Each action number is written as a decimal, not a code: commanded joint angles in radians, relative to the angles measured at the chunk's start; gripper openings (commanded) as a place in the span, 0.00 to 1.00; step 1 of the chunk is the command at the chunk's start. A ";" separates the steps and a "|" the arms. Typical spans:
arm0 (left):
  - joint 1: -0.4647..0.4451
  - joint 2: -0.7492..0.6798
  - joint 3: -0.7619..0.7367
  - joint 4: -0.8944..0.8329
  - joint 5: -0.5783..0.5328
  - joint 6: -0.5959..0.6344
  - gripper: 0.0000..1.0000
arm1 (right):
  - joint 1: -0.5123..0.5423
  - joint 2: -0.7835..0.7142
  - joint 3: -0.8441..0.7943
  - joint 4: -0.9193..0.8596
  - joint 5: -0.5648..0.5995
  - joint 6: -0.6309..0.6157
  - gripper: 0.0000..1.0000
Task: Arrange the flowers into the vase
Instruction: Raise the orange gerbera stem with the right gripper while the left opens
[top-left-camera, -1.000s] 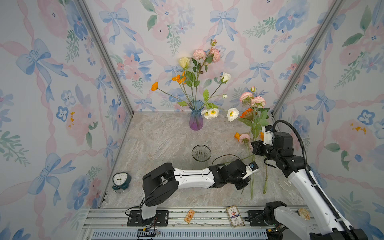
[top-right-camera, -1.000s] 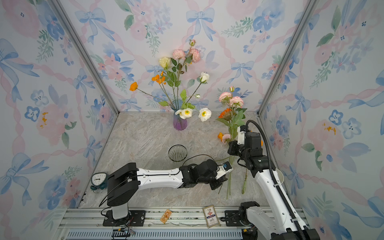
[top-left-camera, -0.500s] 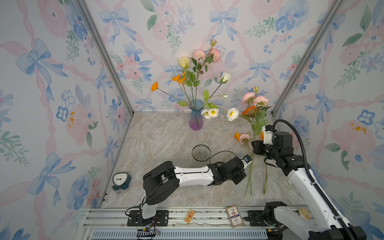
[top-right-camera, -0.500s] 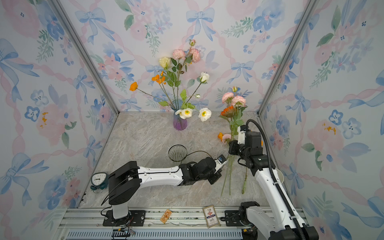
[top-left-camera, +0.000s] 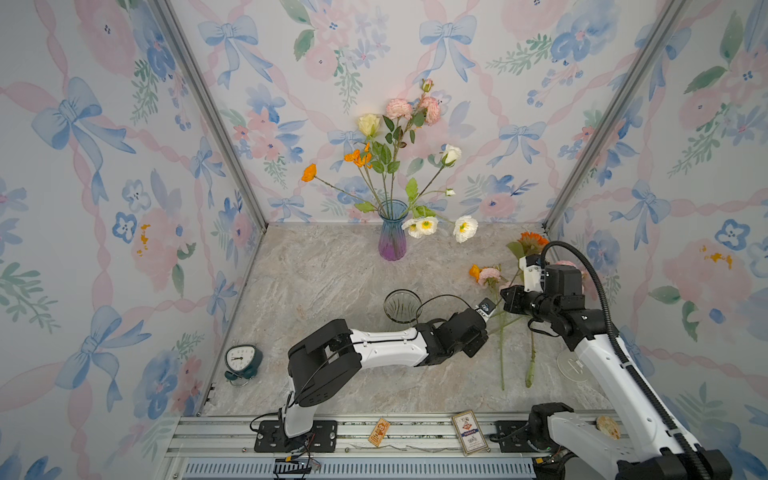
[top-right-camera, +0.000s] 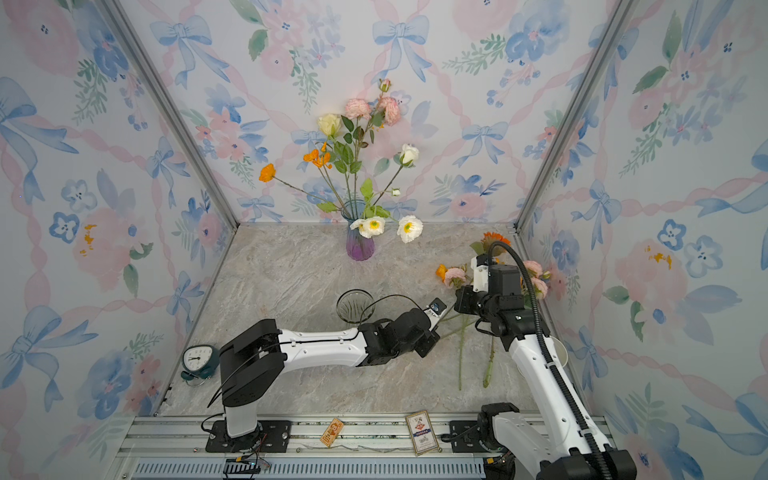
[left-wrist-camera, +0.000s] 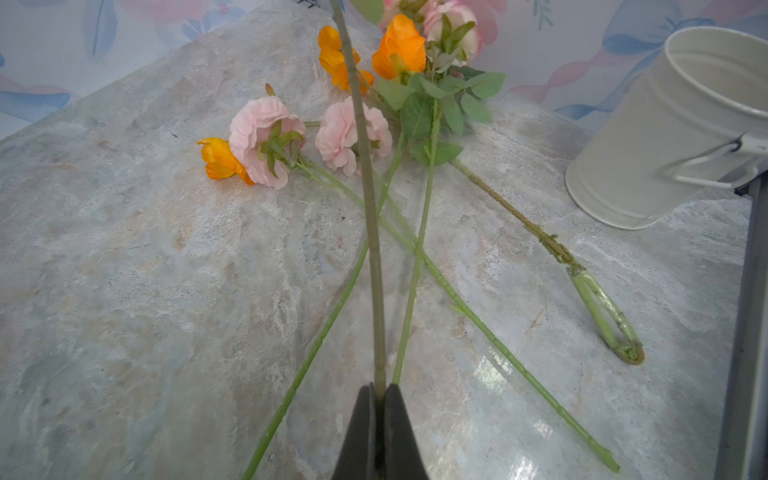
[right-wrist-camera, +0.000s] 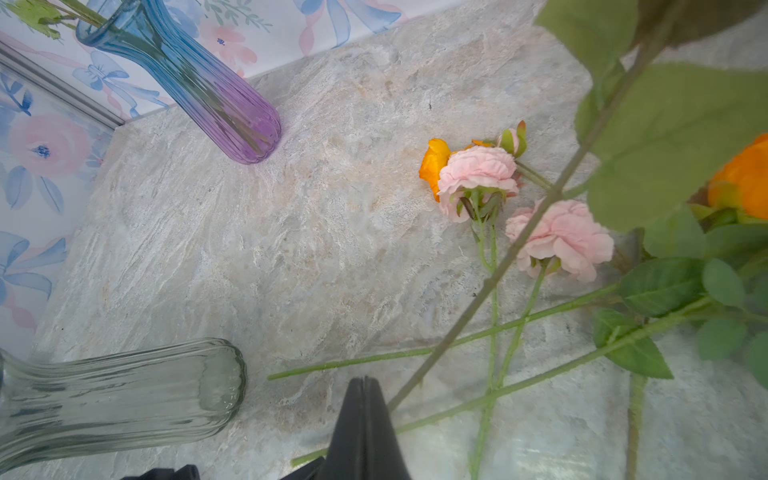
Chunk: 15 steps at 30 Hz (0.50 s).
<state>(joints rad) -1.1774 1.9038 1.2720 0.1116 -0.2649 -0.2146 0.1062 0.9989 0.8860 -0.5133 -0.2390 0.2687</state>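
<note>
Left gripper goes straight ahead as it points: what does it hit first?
Probably the loose green stems crossed on the table just ahead of the left gripper, before the pink roses; depth unclear.

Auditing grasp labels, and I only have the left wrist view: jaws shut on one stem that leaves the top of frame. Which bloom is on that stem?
Observer: The stem seems to lead to the orange gerbera, visible in both top views.
Operator: Is the right gripper on it too?
Observer: The right gripper is shut; the stem passes close beside it, contact unclear.
Operator: Where is the vase?
Observer: The blue-purple vase stands upright by the back wall, already holding several flowers.
</note>
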 joint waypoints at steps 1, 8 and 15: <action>0.001 0.002 0.021 0.033 -0.031 -0.011 0.00 | -0.003 -0.007 0.007 -0.021 0.020 -0.010 0.01; 0.001 -0.049 -0.022 0.060 -0.104 -0.016 0.00 | -0.010 -0.018 -0.026 -0.019 0.078 0.019 0.27; 0.007 -0.061 -0.014 0.059 -0.082 0.012 0.00 | -0.010 -0.069 -0.027 -0.015 0.087 0.030 0.33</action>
<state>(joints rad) -1.1774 1.8656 1.2549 0.1478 -0.3439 -0.2142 0.1043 0.9623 0.8650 -0.5205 -0.1780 0.2878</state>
